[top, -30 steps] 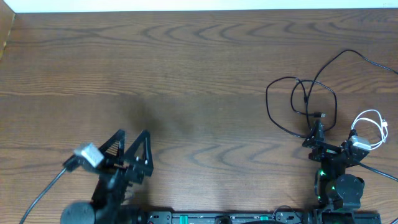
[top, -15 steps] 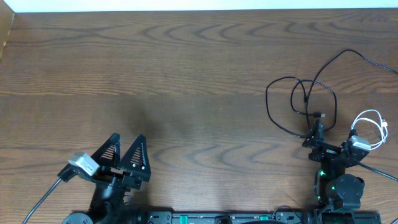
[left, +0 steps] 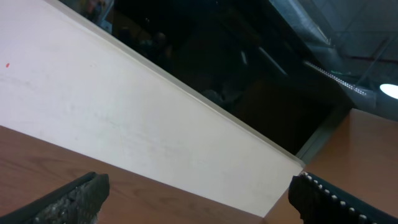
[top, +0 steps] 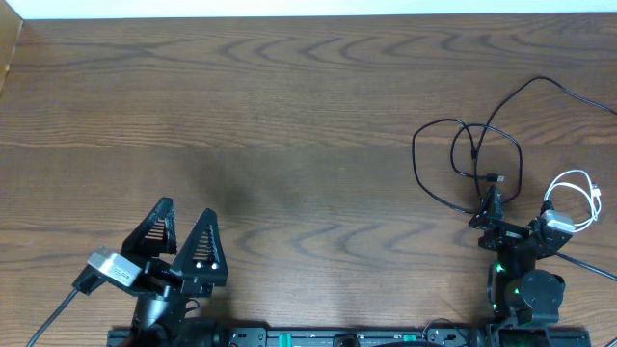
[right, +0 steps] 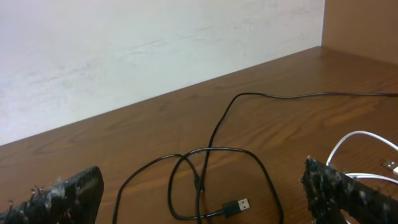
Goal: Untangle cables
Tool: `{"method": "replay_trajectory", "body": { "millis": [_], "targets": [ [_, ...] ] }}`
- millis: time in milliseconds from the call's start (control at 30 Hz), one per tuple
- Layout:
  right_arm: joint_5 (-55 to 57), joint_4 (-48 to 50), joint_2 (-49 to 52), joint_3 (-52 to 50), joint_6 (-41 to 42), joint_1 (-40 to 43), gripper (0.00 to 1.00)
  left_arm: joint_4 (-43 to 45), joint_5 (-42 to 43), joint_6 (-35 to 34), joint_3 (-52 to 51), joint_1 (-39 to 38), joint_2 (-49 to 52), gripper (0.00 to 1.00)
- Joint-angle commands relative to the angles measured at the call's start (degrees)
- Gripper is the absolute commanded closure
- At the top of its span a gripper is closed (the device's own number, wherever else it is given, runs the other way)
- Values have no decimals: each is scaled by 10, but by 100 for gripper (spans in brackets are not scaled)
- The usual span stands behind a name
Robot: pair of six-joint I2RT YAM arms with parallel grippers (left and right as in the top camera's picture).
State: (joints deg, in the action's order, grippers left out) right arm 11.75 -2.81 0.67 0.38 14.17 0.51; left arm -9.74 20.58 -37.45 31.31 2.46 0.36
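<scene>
Black cables (top: 469,154) lie in overlapping loops at the right of the table, and one strand runs off toward the right edge. A short white cable (top: 576,189) is coiled just right of them. My right gripper (top: 516,217) is open just on the near side of the loops and holds nothing. In the right wrist view the black loops (right: 210,151) and a USB plug (right: 240,204) lie between the spread fingers (right: 68,194), with the white cable (right: 359,138) at the right. My left gripper (top: 187,209) is open and empty at the near left, far from the cables.
The left wrist view shows the open left gripper (left: 199,190), a strip of brown table (left: 74,163), a pale wall (left: 124,118) and the dark room beyond it. A thick black arm wire (top: 53,306) trails off the near left corner.
The left arm has risen a little and swung left, its gripper still open. The right arm and the cables have not moved.
</scene>
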Motion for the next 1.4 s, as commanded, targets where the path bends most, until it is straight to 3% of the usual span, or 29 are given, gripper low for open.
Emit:
{"method": "replay_trajectory", "body": {
  "millis": [0, 333, 500, 1367],
  "targets": [
    [1, -2, -4, -1, -5, -5, 1, 18, -27, 28, 3, -3, -3, 2],
    [1, -2, -4, -1, -5, -5, 1, 60, -256, 42, -51, -33, -3, 2],
    [1, -2, -4, -1, -5, -5, 1, 60, -323, 42, -88, -47, -3, 2],
    [1, -2, -4, -1, -5, -5, 1, 69, -326, 42, -273, -76, -3, 2]
  ]
}}
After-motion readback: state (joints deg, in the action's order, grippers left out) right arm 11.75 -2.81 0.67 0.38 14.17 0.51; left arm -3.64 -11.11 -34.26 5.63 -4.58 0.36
